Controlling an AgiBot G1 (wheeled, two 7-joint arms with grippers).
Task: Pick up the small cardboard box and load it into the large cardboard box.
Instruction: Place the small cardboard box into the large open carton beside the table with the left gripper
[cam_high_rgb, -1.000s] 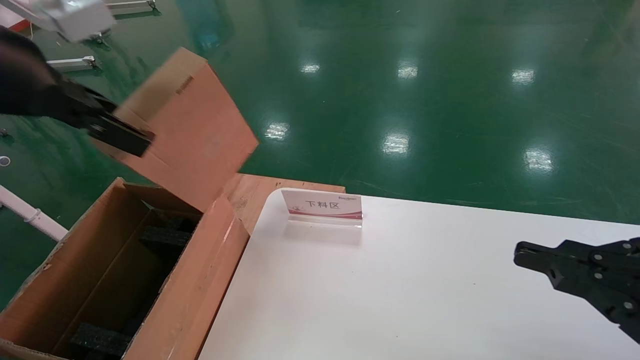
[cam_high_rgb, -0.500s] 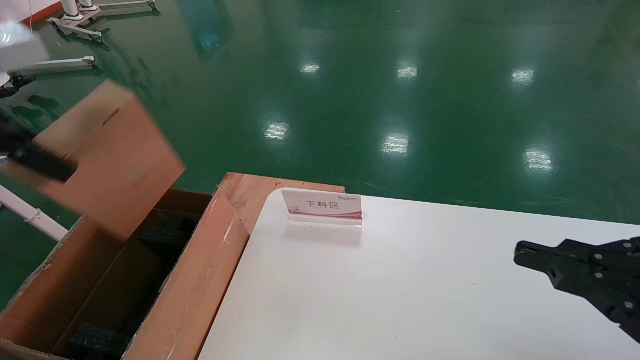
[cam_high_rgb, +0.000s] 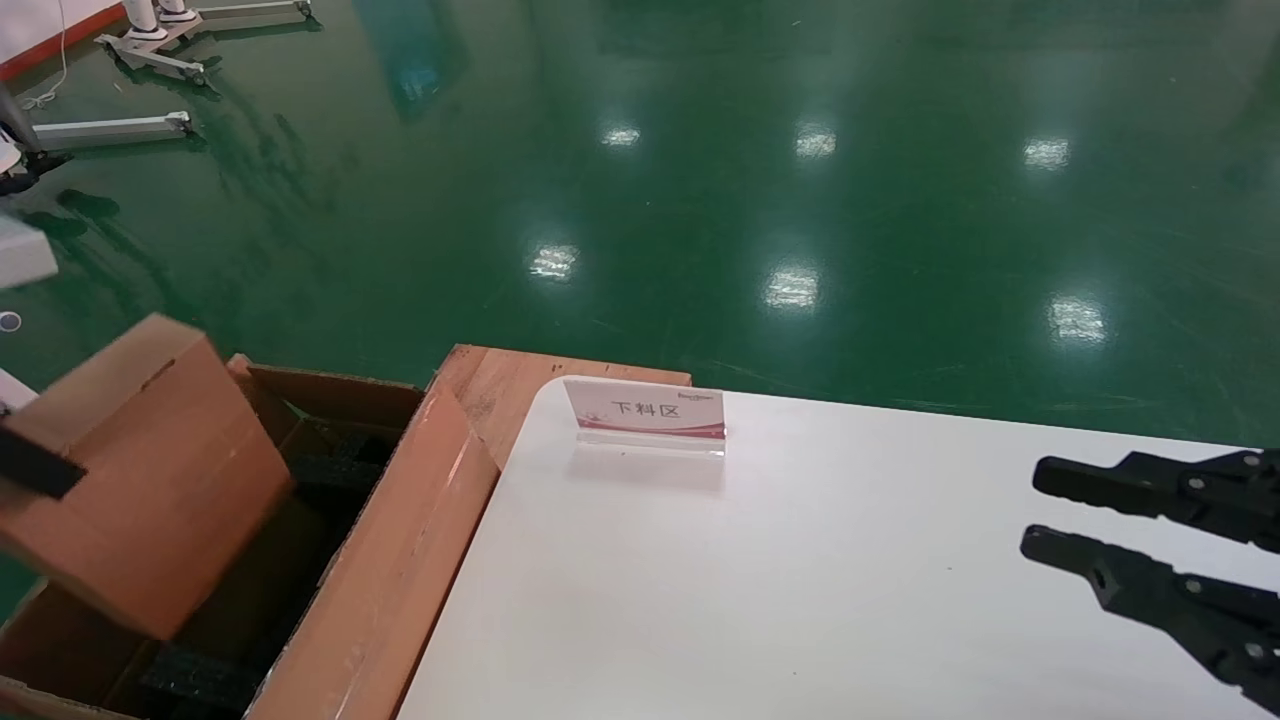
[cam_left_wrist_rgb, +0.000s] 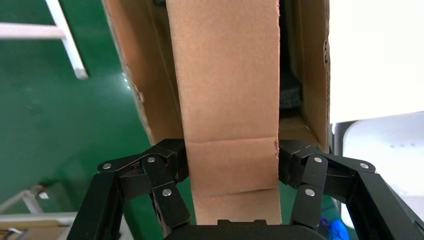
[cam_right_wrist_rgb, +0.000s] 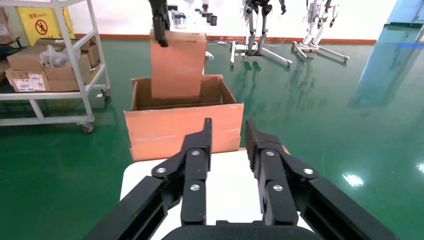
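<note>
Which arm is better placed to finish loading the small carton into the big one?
Left. The left claw is shut on the small cardboard box, which hangs partly inside the large cardboard box. The right claw is open and empty over the white table, away from both.

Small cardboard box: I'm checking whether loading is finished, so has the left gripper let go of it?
No: the left gripper clamps the small cardboard box between its fingers.

Black pincer (cam_right_wrist_rgb: 227, 135), silver screws.
</note>
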